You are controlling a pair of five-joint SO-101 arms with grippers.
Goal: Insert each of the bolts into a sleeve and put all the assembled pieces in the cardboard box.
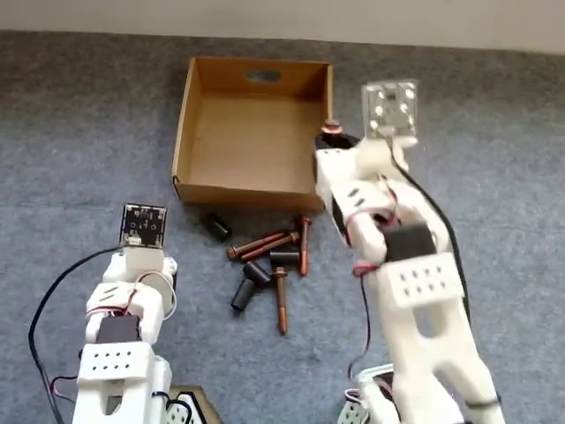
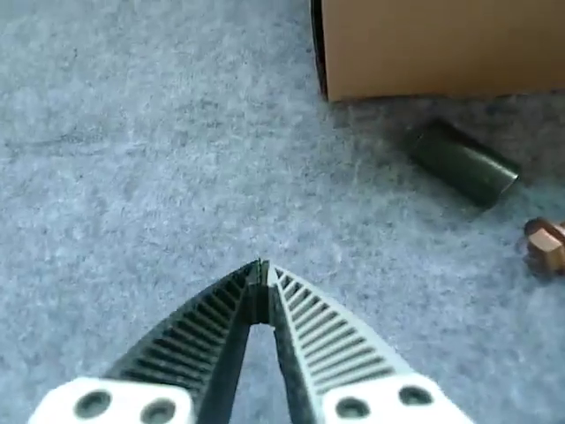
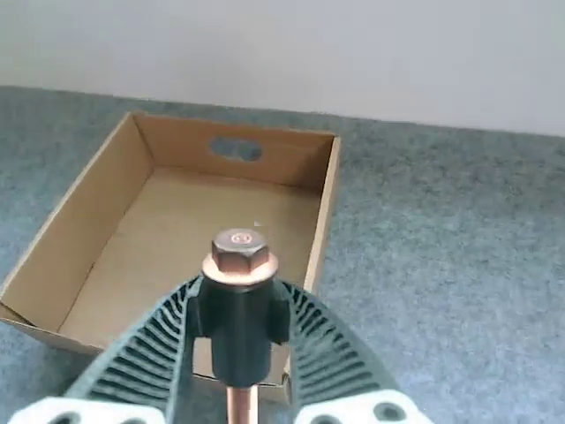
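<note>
My right gripper (image 3: 238, 318) is shut on a black sleeve (image 3: 237, 325) with a copper bolt (image 3: 239, 256) through it, held upright above the near right wall of the open cardboard box (image 3: 93, 221). From above, that gripper (image 1: 334, 140) sits at the box's (image 1: 190, 115) right edge. My left gripper (image 2: 262, 281) is shut on nothing, low over the carpet left of the pile. A loose black sleeve (image 2: 461, 162) lies by the box's front corner, a bolt head (image 2: 545, 243) beyond it. Several bolts (image 1: 263, 245) and sleeves (image 1: 250, 284) lie in front of the box.
Grey carpet (image 1: 79, 132) covers the whole table. The box interior holds nothing. The loose parts cluster between the two arms; open carpet lies to the left of the box and to the far right.
</note>
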